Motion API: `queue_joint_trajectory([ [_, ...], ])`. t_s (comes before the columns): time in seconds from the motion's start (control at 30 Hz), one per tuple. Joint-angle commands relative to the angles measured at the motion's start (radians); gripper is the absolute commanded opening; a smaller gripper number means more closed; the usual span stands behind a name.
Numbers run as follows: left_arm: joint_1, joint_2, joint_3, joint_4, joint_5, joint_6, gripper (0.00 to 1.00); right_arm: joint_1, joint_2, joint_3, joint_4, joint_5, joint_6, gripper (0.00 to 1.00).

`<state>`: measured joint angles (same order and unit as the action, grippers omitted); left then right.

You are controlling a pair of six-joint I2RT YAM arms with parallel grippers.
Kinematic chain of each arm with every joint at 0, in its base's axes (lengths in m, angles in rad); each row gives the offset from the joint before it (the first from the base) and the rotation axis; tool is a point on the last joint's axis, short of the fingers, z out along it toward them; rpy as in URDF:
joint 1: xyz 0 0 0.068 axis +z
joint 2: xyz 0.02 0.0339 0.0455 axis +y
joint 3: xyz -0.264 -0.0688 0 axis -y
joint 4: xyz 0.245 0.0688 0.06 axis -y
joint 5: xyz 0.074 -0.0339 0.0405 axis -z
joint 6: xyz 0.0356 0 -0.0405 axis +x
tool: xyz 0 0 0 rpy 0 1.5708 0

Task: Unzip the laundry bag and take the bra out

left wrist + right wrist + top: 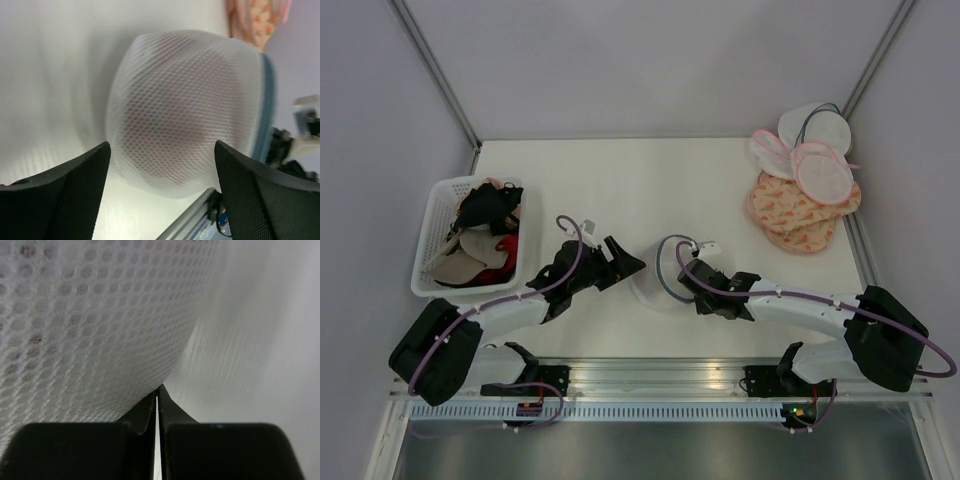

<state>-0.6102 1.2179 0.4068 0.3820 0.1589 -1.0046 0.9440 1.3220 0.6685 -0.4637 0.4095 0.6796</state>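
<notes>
The laundry bag, a white mesh dome with a teal-blue zipper rim, stands tilted on the table between my two grippers. It is in the middle of the left wrist view, where a dim pinkish shape, the bra, shows through the mesh. My left gripper is open and empty just left of the bag, its fingers apart before the dome. My right gripper is at the bag's right side. Its jaws are pressed together with their tips at the edge of the mesh.
A white basket of garments stands at the left. A pile of peach patterned and pink-rimmed round bags lies at the back right. The metal rail runs along the table's near edge.
</notes>
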Motion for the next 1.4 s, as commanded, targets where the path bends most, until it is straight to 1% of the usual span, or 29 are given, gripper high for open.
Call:
queue_joint_trajectory([
  [0.0,-0.003,0.115,0.036,0.041,0.007,0.061,0.85,-0.005,0.009,0.013,-0.004,0.032,0.015,0.00],
  [0.07,-0.005,0.156,0.050,0.052,0.011,0.069,0.84,-0.007,0.008,0.011,-0.004,0.035,0.017,0.00],
  [0.13,-0.005,0.210,0.047,0.115,0.025,0.064,0.83,-0.007,0.006,0.008,-0.003,0.029,0.014,0.00],
  [0.17,-0.005,0.228,0.041,0.162,0.057,0.058,0.82,-0.008,0.005,0.005,0.000,0.028,0.014,0.00],
  [0.2,-0.005,0.247,0.035,0.211,0.079,0.037,0.79,-0.008,0.000,-0.001,0.011,0.019,0.012,0.00],
  [0.23,-0.006,0.291,0.023,0.324,0.102,0.023,0.76,-0.008,0.000,-0.003,0.013,0.015,0.011,0.00],
  [0.27,-0.010,0.314,0.024,0.369,0.144,0.011,0.71,-0.010,-0.001,-0.004,0.019,0.009,0.008,0.00],
  [0.3,-0.011,0.337,0.027,0.409,0.168,-0.014,0.58,-0.010,-0.004,-0.007,0.026,0.005,0.009,0.01],
  [0.33,-0.016,0.383,0.029,0.495,0.185,-0.026,0.48,-0.010,-0.004,-0.006,0.026,0.005,0.011,0.00],
  [0.37,-0.016,0.400,0.027,0.530,0.203,-0.040,0.37,-0.008,-0.004,-0.003,0.022,0.008,0.008,0.00],
  [0.4,-0.017,0.417,0.027,0.567,0.223,-0.055,0.18,-0.011,-0.006,0.002,0.016,0.014,0.008,0.01],
  [0.47,-0.017,0.430,0.009,0.641,0.226,-0.081,0.05,-0.011,-0.018,0.002,0.002,0.029,0.017,0.00],
  [0.5,-0.017,0.422,0.000,0.652,0.225,-0.088,0.02,-0.013,-0.033,0.003,-0.013,0.040,0.020,0.00],
  [0.53,-0.017,0.413,-0.014,0.653,0.220,-0.085,0.02,-0.013,-0.041,0.003,-0.024,0.052,0.031,0.00],
  [0.6,-0.017,0.344,-0.025,0.598,0.194,-0.056,0.02,-0.014,-0.062,0.005,-0.049,0.098,0.060,0.00],
  [0.63,-0.017,0.306,-0.029,0.554,0.182,-0.040,0.02,-0.014,-0.088,0.008,-0.079,0.115,0.072,0.10],
  [0.67,-0.017,0.267,-0.023,0.497,0.150,-0.022,0.02,-0.014,-0.102,0.013,-0.099,0.156,0.083,0.22],
  [0.7,-0.017,0.179,-0.014,0.345,0.128,0.033,0.02,-0.016,-0.136,0.023,-0.146,0.176,0.112,0.45],
  [0.77,-0.022,0.100,0.035,0.183,0.055,0.090,0.02,-0.014,-0.174,0.042,-0.191,0.222,0.136,0.64],
  [0.8,-0.022,0.031,0.050,0.052,0.036,0.137,0.02,-0.016,-0.214,0.048,-0.226,0.232,0.147,0.81],
  [0.9,-0.022,-0.055,0.086,-0.084,0.004,0.191,0.02,-0.016,-0.285,0.089,-0.268,0.223,0.128,0.98],
  [1.0,-0.023,-0.083,0.083,-0.097,0.024,0.186,0.02,-0.016,-0.334,0.115,-0.205,0.152,0.078,0.98],
  [1.1,-0.031,-0.074,0.082,-0.095,0.042,0.169,0.02,-0.014,-0.342,0.155,-0.147,0.089,0.031,0.98],
  [1.17,-0.045,-0.058,0.082,-0.098,0.044,0.167,0.02,-0.014,-0.354,0.178,-0.101,0.010,0.002,0.98],
  [1.2,-0.049,-0.055,0.082,-0.101,0.042,0.159,0.02,-0.014,-0.378,0.183,-0.045,-0.021,-0.011,0.98],
  [1.23,-0.057,-0.051,0.079,-0.100,0.041,0.156,0.02,-0.014,-0.394,0.184,-0.012,-0.090,-0.037,0.98],
  [1.27,-0.062,-0.049,0.078,-0.100,0.036,0.153,0.02,-0.014,-0.405,0.193,0.012,-0.116,-0.043,0.98],
  [1.3,-0.066,-0.046,0.076,-0.100,0.033,0.149,0.02,-0.013,-0.409,0.200,0.054,-0.147,-0.052,0.98],
  [1.37,-0.071,-0.043,0.076,-0.088,0.034,0.141,0.02,-0.014,-0.377,0.241,0.053,-0.161,-0.058,0.98],
])
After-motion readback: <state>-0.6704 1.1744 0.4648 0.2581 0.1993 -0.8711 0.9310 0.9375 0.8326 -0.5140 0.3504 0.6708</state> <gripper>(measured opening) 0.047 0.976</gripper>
